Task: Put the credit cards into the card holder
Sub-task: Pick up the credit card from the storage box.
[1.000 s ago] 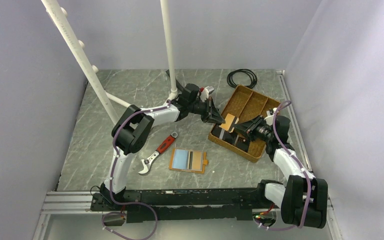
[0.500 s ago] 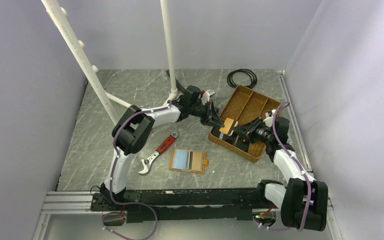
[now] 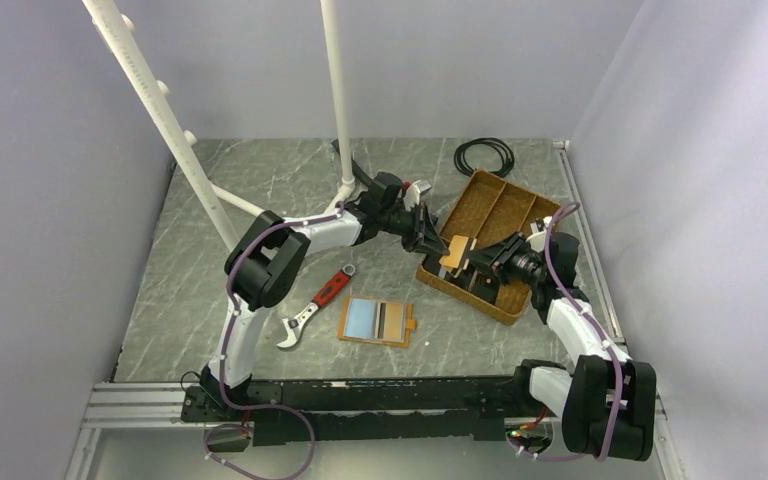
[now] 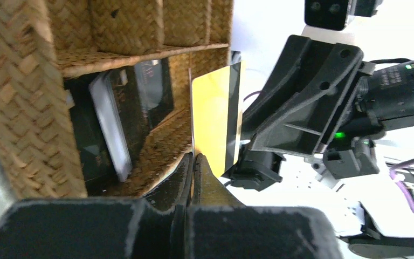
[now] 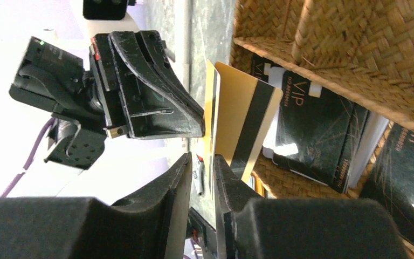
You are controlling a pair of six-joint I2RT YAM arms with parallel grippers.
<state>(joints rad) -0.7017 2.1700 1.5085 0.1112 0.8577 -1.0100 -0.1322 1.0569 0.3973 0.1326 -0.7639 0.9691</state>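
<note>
Separating two cards that are held together looks to be the step in hand. A yellow card [image 4: 213,108] with a black stripe, with another card against it, stands on edge just above the tray's [image 3: 480,180] near-left compartment, between the two grippers. The left gripper [image 4: 195,157] is closed on one edge of it. The right gripper [image 5: 204,157] has its jaws narrow around the opposite edge, but a sliver of gap shows on one side, so I cannot tell whether it pinches. More dark cards [image 5: 315,135] lie in that same tray compartment. The holder [image 3: 377,321] lies open on the table, off the tray's near-left corner, toward the arm bases. Next, I judge, each gripper must grip one card firmly and draw it away from the other. A card then has to travel from the tray to the holder and slide edge-first into a pocket.
</note>
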